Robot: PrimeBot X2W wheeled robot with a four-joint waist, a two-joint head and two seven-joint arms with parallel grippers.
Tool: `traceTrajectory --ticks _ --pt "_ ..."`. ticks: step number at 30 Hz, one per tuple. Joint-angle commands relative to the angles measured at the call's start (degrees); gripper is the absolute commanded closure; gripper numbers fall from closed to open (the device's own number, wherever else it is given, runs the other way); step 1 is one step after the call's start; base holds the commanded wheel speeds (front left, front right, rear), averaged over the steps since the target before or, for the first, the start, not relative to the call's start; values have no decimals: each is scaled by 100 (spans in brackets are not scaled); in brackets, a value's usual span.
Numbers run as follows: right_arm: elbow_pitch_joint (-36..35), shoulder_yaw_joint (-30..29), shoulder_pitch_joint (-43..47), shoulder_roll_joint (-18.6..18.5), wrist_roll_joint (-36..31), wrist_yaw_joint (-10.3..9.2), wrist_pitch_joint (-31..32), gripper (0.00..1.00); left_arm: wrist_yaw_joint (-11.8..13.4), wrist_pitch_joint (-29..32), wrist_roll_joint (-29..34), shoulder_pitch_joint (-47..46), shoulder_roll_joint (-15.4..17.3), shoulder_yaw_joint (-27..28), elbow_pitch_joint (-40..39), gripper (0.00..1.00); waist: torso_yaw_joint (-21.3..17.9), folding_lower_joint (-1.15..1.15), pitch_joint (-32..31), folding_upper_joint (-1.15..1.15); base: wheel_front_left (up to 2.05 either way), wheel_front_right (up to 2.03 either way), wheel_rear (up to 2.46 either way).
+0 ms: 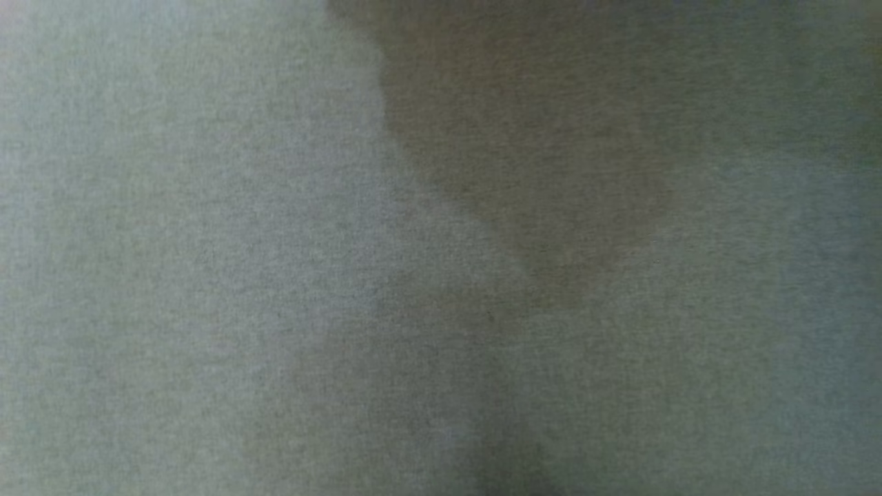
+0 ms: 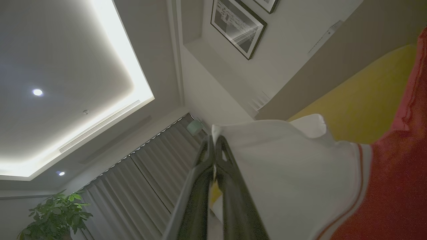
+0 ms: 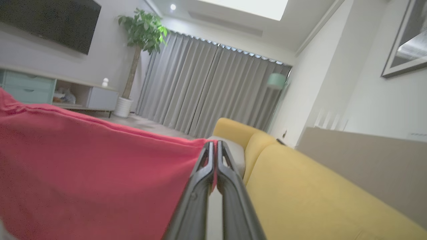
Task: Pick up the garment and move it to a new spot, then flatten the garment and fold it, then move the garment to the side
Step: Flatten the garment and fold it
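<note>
A: Nearest first?

B: Below the head camera, a blurred grey cloth surface with shadows on it. Probably the surface under the garment, though hard to confirm.

A: And the grip?

B: Pinched shut with the left gripper on a white panel of the garment, lower centre of the left wrist view. Pinched shut with the right gripper on a red hem, lower centre of the right wrist view. Held aloft and spread between the two, resting on nothing.

A: Handling?

B: Looks soft, light and limp, like a thin knit. Likely to sag in the middle and swing. Neither fragile nor slippery. Best taken at hems or corners, as here. Worth keeping taut to avoid bunching.

A: Somewhere to lay it?

B: Just beyond, a yellow sofa, lower right. Cushioned, so expect yielding support for flattening.

A: Further off?

B: Grey curtains across the centre, a potted plant upper left, a dark television above a low cabinet at far left. Overhead, a lit ceiling recess and a framed picture along the top of the left wrist view.
</note>
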Motion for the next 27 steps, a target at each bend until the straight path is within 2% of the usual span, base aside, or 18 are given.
traceTrajectory --ticks 1,5,9,13,17,19,22,27 --pt "-115 -75 288 -131 -49 -4 -25 100 18 -9 -60 40 249 132 -223 100 72 -2 130 0 0 0 0" --pt "-141 -142 814 -132 -34 -4 -26 100 51 -112 -260 826 442 100 -640 100 99 -2 204 0 0 0 0" --pt "-157 -239 1505 -107 8 -4 -26 100 228 -184 -479 1988 658 38 -1194 100 105 -2 146 0 0 0 0" --pt "-288 -523 2398 47 34 -4 -26 100 572 -262 -607 3381 975 -42 -1740 100 37 -2 -80 0 0 0 0" --pt "-525 -841 3421 195 -26 -4 -27 100 987 -402 -1113 5030 1105 -42 -2187 100 -60 -2 -343 0 0 0 0" --pt "-675 -1031 3948 310 -29 -4 -27 100 1205 -542 -1328 5789 1113 -36 -2306 100 -85 -2 -464 0 0 0 0" --pt "-855 -1247 4700 382 -98 -4 -27 100 1369 -690 -1482 6647 1081 -149 -2354 100 -82 -2 -607 0 0 0 0" --pt "-995 -1651 5734 500 -236 -4 -27 100 1477 -801 -1646 7544 914 -304 -2430 100 -109 -2 -805 0 0 0 0"
